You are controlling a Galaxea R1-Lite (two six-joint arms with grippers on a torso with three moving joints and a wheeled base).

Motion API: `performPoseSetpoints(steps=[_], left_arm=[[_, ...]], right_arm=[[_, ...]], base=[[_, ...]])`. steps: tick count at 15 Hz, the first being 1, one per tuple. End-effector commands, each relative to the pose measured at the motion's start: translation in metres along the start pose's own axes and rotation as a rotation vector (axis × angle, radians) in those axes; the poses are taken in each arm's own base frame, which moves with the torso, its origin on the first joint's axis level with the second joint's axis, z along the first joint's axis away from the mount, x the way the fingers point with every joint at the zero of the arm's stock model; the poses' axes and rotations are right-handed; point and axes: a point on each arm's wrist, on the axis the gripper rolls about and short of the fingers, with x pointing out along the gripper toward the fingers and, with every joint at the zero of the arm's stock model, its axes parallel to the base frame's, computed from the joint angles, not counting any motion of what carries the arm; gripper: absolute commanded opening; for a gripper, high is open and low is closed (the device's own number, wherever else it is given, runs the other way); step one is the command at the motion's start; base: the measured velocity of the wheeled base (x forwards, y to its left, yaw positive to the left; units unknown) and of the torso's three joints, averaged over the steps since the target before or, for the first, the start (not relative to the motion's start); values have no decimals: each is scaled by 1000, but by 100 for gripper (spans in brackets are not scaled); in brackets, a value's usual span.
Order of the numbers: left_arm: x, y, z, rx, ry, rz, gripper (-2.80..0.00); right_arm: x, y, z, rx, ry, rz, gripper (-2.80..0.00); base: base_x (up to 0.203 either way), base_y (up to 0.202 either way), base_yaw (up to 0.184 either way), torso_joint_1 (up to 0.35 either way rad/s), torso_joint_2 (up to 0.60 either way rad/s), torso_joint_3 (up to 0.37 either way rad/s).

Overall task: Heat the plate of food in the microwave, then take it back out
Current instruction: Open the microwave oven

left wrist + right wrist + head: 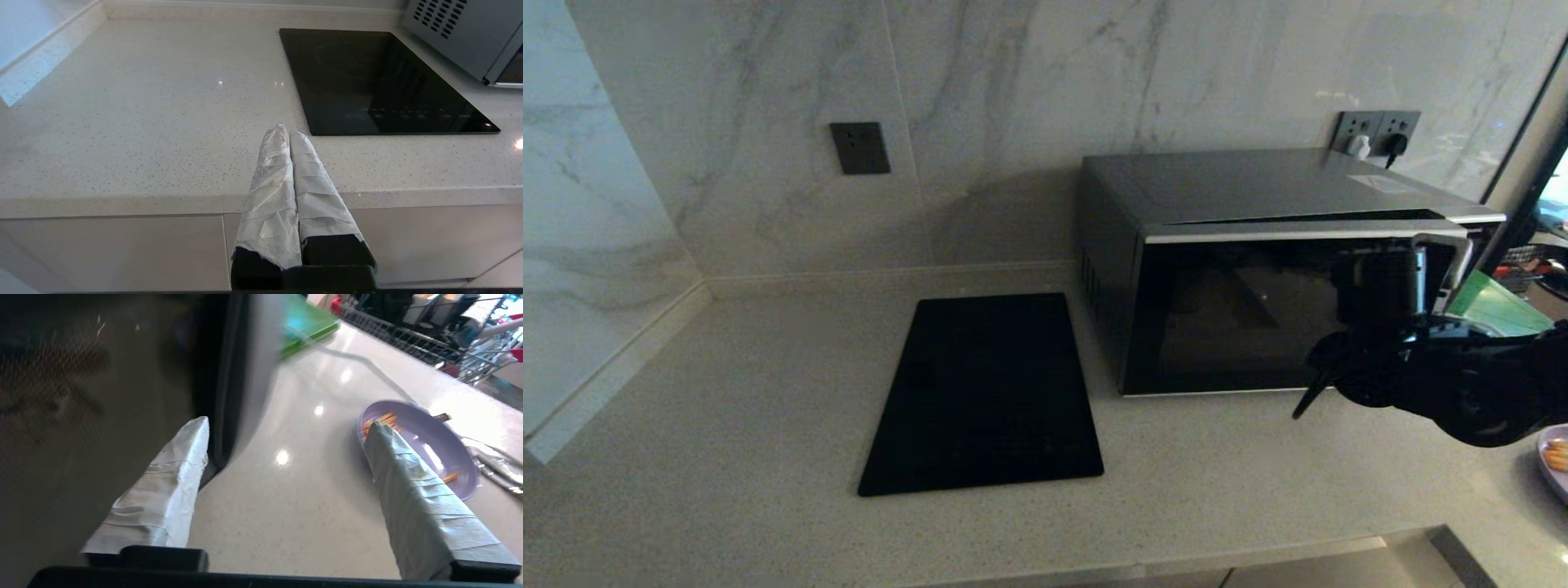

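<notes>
Head view shows the pale speckled counter [727,425] filling most of what lies before me, backed by marble wall tiles [1013,73]. At about two o'clock from the middle of the scene stands the microwave [1258,269], its dark glass door facing me and its top edge showing a thin gap along the front; two plugs sit in the wall sockets [1376,131] behind it at one o'clock. Just beside the microwave, toward nine o'clock of it, a flat black panel [984,392] lies on the counter, and a single dark socket plate [859,148] is on the wall at eleven o'clock. My right arm [1462,384] reaches in from three o'clock, in front of the microwave's right end, with a green board [1499,306] showing behind it. My right gripper [286,437] has its taped fingers [412,486] spread wide apart and holds nothing; one finger is close to the door's edge, the other toward the plate of food [433,445]. That lavender plate with its orange sticks rests on the counter at four o'clock, well right of the microwave. My left gripper [289,132] hangs parked off the counter's front edge, its wrapped fingers pressed together, empty.
</notes>
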Motion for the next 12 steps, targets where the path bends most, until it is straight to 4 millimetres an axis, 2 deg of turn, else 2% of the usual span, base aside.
performPoseSetpoints(steps=[1,5,7,12], left_arm=[[0,0,0,-1,-1,1,-280],[0,0,0,-1,0,1,-280],[0,0,0,-1,-1,1,-280],[0,0,0,-1,0,0,-280]], right_arm=[[-15,-22,34,69,-40,19,0],[-28,-51,86,87,-94,58,0],[-22,-63,106,55,-95,68,0],[-4,-83,125,-141,42,204,0]], base=[[0,0,0,0,0,0],[0,0,0,0,0,0],[0,0,0,0,0,0],[0,0,0,0,0,0]])
